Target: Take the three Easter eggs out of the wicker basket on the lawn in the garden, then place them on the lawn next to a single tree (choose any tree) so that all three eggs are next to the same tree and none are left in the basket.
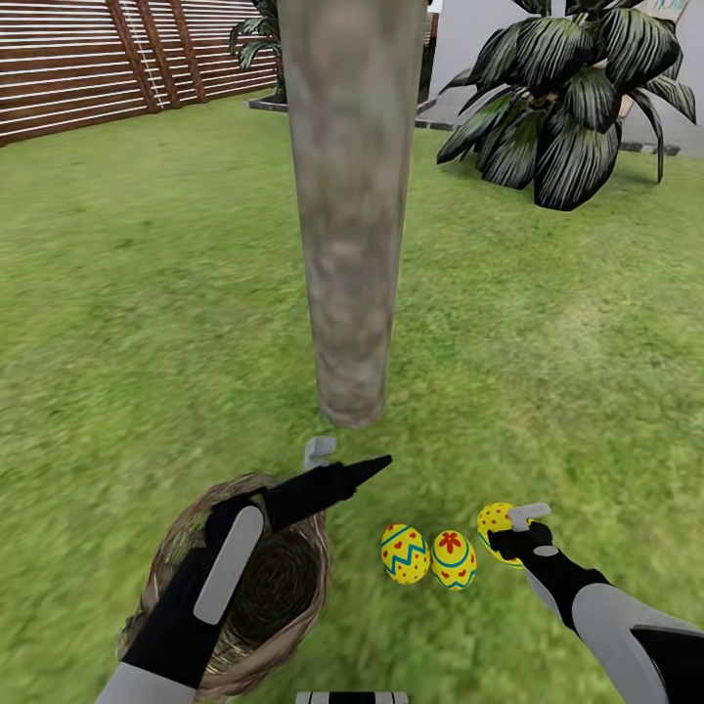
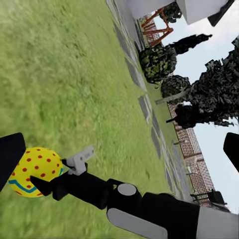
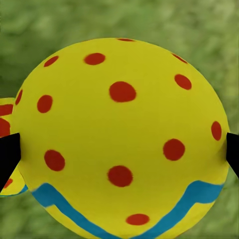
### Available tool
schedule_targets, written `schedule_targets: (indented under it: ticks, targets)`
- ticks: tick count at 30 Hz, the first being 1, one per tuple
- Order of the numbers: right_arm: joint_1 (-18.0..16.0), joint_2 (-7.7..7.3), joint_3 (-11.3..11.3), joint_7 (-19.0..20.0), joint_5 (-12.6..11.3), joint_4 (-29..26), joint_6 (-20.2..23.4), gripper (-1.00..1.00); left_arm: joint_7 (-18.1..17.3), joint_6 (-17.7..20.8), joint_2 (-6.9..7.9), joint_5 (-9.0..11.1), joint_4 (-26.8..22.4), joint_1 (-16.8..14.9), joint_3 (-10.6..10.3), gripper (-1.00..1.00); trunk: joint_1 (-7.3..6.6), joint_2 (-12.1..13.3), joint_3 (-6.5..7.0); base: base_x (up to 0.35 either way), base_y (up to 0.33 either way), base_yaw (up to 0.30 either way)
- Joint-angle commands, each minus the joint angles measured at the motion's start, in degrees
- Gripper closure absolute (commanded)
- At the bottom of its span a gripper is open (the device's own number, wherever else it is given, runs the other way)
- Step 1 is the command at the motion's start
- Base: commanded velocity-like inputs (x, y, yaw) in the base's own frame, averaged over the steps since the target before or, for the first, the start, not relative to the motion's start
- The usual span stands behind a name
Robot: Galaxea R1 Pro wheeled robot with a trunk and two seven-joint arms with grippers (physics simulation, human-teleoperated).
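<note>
Head view: my right gripper (image 1: 510, 533) jaws grip dotted egg (image 1: 495, 523) beside tree (image 1: 350, 244); left gripper (image 1: 347, 462) jaws released over lawn beside basket (image 1: 166, 548).

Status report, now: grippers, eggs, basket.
Right gripper around dotted egg on lawn. Left gripper open over lawn beside basket, no eggs seen inside. Two eggs near tree.

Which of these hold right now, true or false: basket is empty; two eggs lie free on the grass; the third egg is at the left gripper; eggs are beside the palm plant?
1. The wicker basket holds no eggs. True.
2. Two eggs lie free on the lawn. True.
3. The dotted egg is at the left gripper. False: it sits between the right gripper's fingers.
4. The eggs lie beside the palm plant. False: they lie near the tree trunk.
</note>
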Motion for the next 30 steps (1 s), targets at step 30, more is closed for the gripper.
schedule_targets:
  ticks: [30]
  targets:
    - [-0.12, 6.18, -0.84, -15.98, -0.42, -0.16, -0.09, 1.0, 0.17, -1.47, -1.36, 0.32, -2.33, -0.04, -6.54, -1.0, 6.36, -11.65, -5.24, 0.0, 0.0, 0.0]
